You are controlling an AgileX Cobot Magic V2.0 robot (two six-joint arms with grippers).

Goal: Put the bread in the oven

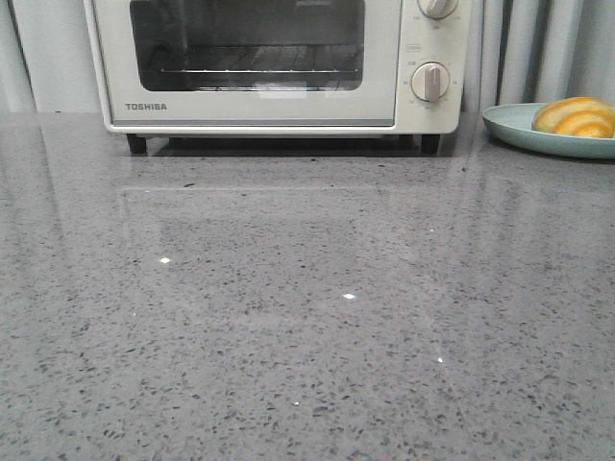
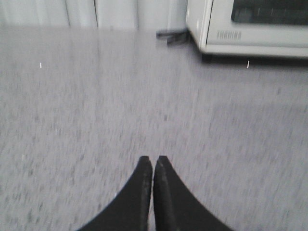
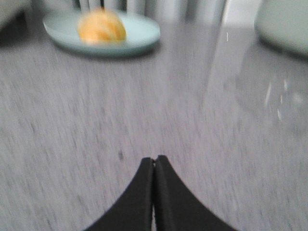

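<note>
The bread point(image 1: 575, 116) is a golden-brown roll with paler stripes. It lies on a pale green plate point(image 1: 514, 125) at the far right of the counter, and it also shows in the right wrist view point(image 3: 101, 27). The cream-white TOSHIBA oven point(image 1: 279, 63) stands at the back with its glass door closed; its corner shows in the left wrist view point(image 2: 250, 26). My left gripper point(image 2: 153, 159) is shut and empty above bare counter, well short of the oven. My right gripper point(image 3: 154, 158) is shut and empty, well short of the plate. Neither gripper shows in the front view.
The grey speckled counter point(image 1: 307, 307) runs from the oven to the near edge. Two round knobs point(image 1: 430, 82) sit on the oven's right side. Pale curtains point(image 1: 538, 53) hang behind. A pale rounded object point(image 3: 284, 21) stands on the counter in the right wrist view.
</note>
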